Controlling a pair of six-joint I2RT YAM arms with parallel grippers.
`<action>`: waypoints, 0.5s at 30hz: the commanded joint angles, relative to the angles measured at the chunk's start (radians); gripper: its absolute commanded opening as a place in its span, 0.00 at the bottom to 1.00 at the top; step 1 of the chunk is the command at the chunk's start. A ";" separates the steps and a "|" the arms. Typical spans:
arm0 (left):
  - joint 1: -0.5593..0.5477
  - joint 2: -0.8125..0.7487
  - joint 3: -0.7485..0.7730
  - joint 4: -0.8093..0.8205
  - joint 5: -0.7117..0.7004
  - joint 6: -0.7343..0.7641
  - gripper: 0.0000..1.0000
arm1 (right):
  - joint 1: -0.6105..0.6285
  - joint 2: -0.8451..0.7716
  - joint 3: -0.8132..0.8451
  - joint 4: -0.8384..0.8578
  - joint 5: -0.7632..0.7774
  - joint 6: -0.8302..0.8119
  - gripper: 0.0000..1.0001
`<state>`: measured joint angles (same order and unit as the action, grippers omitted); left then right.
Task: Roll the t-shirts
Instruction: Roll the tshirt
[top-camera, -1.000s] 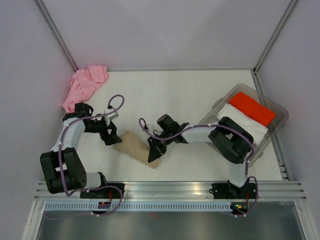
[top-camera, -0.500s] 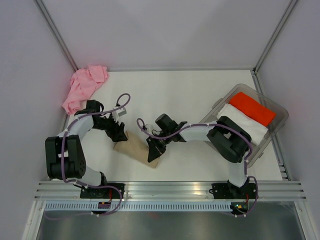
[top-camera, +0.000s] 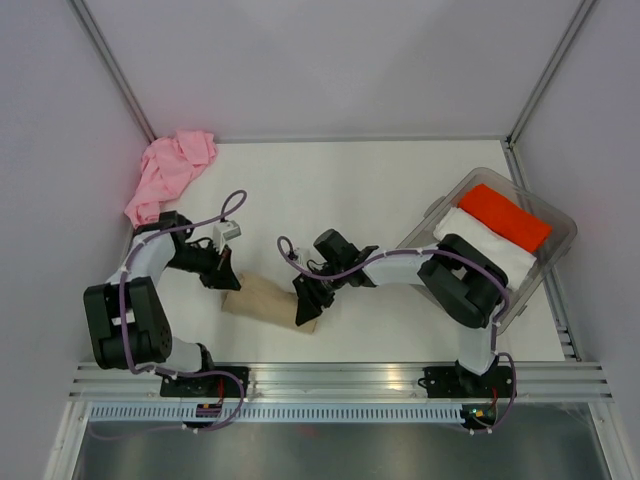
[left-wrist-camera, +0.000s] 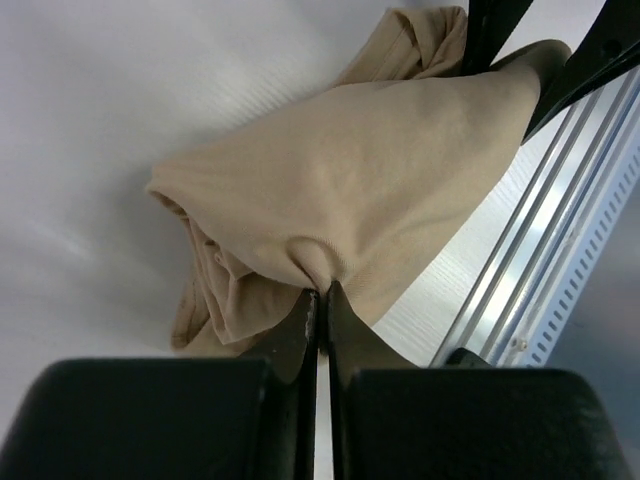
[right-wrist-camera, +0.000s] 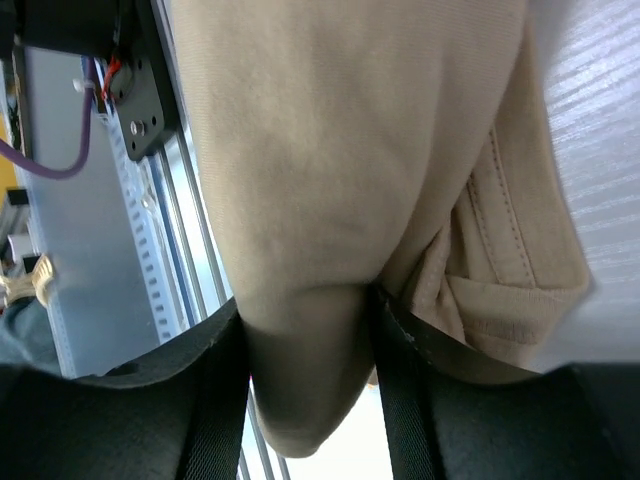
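The tan t-shirt (top-camera: 262, 299) lies as a short roll near the table's front, between both grippers. My left gripper (top-camera: 228, 283) is at its left end, shut on a small pinch of tan cloth (left-wrist-camera: 322, 290); the tan t-shirt (left-wrist-camera: 370, 180) bulges beyond the tips. My right gripper (top-camera: 305, 301) is at the roll's right end, with a thick fold of the tan t-shirt (right-wrist-camera: 330, 150) filling the gap and touching both fingers (right-wrist-camera: 400, 390). The pink t-shirt (top-camera: 170, 170) lies crumpled in the far left corner, right beside my left arm.
A clear plastic bin (top-camera: 548, 262) at the right holds a folded red cloth (top-camera: 510, 218) and a white one (top-camera: 485, 245). The metal rail (top-camera: 340, 375) runs along the near edge, just beyond the roll (left-wrist-camera: 530, 270).
My left gripper came in to the roll's left end and shut on a pinch of tan cloth. The roll's left end shifted slightly. The right arm has barely moved.
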<state>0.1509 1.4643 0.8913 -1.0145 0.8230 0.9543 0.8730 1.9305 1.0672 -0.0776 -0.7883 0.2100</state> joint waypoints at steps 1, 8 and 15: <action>0.074 -0.065 0.012 -0.122 0.021 0.063 0.02 | -0.002 -0.076 -0.085 0.137 0.049 0.083 0.54; 0.127 -0.140 -0.084 -0.157 -0.004 0.129 0.02 | 0.030 -0.117 -0.233 0.420 0.113 0.238 0.54; 0.190 -0.137 -0.084 -0.213 0.028 0.184 0.02 | 0.043 -0.143 -0.268 0.551 0.213 0.316 0.32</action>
<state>0.3233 1.3445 0.8059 -1.1843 0.8131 1.0550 0.9081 1.8267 0.8040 0.3393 -0.6548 0.4644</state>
